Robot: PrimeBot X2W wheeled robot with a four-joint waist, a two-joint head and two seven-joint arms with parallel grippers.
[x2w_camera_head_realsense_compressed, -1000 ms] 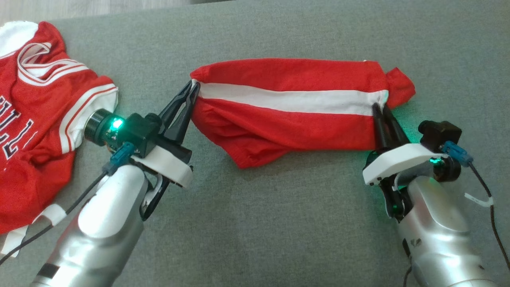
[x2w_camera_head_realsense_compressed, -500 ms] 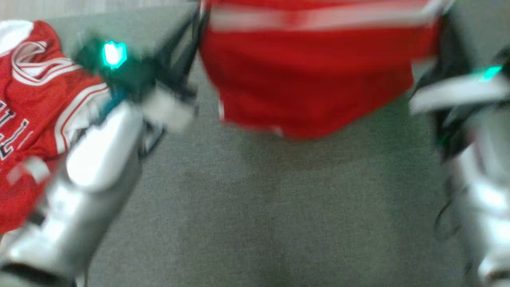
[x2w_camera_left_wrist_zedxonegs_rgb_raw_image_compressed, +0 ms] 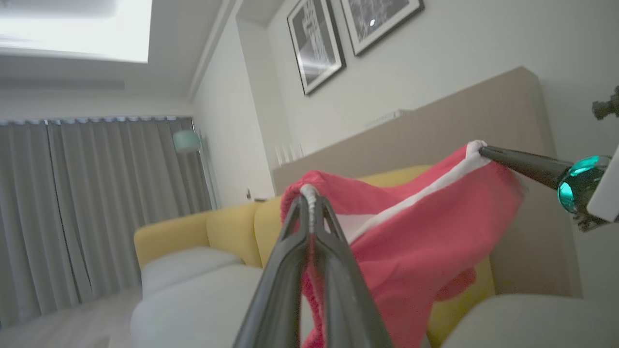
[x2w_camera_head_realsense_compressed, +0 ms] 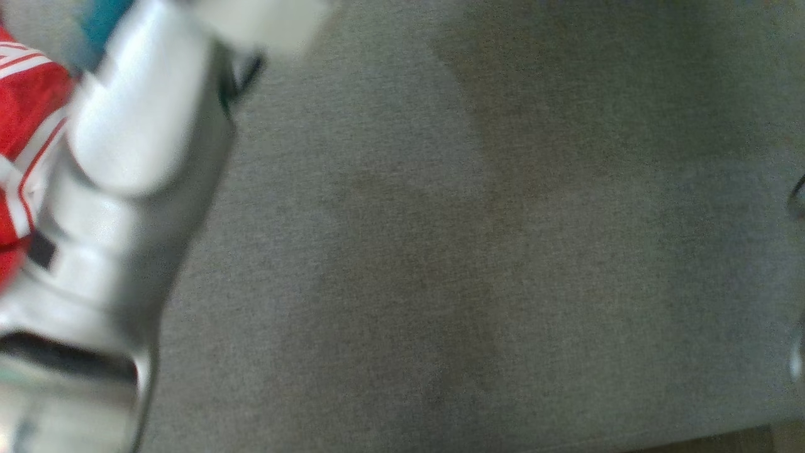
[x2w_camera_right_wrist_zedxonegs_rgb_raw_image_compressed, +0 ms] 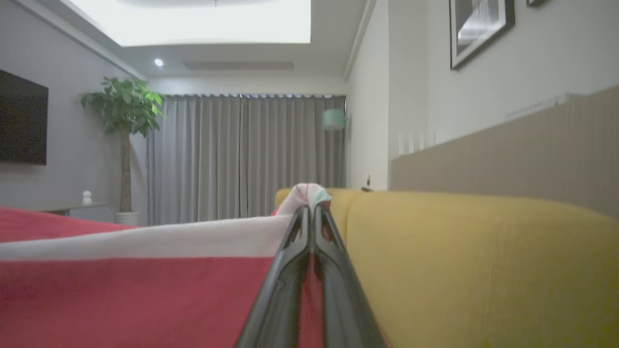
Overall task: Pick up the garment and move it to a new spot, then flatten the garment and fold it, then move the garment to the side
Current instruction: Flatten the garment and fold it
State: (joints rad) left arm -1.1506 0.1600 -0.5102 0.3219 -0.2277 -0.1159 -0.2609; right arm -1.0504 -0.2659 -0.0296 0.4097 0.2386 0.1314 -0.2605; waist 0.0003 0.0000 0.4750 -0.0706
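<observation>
Up in the air: a red garment (x2w_camera_left_wrist_zedxonegs_rgb_raw_image_compressed: 420, 232) with a white stripe, pulled out wide between two pinches. Sagging in the middle and hanging down toward 6 o'clock in the left wrist view. Pinched tight at one white-edged corner by the left gripper (x2w_camera_left_wrist_zedxonegs_rgb_raw_image_compressed: 309, 195), jaws clamped together on the cloth, in the middle of that view. Pinched at the other corner by the right gripper (x2w_camera_left_wrist_zedxonegs_rgb_raw_image_compressed: 483, 151), out at 2 o'clock, fingers squeezed on the white edge too. From the right wrist, stripe and red cloth spreading away toward 9 o'clock. Behind the garment, a yellow sofa (x2w_camera_right_wrist_zedxonegs_rgb_raw_image_compressed: 459, 251) at 3 o'clock, grey curtains (x2w_camera_right_wrist_zedxonegs_rgb_raw_image_compressed: 242, 154) at 12 o'clock, and a leafy plant (x2w_camera_right_wrist_zedxonegs_rgb_raw_image_compressed: 123, 111) at 10 o'clock. In the blurry head view, a shiny left forearm (x2w_camera_head_realsense_compressed: 126, 157) at 10 o'clock, a second red shirt (x2w_camera_head_realsense_compressed: 25, 100) beside it at the 9 o'clock edge, and a grey surface (x2w_camera_head_realsense_compressed: 440, 251) all across the rest.
</observation>
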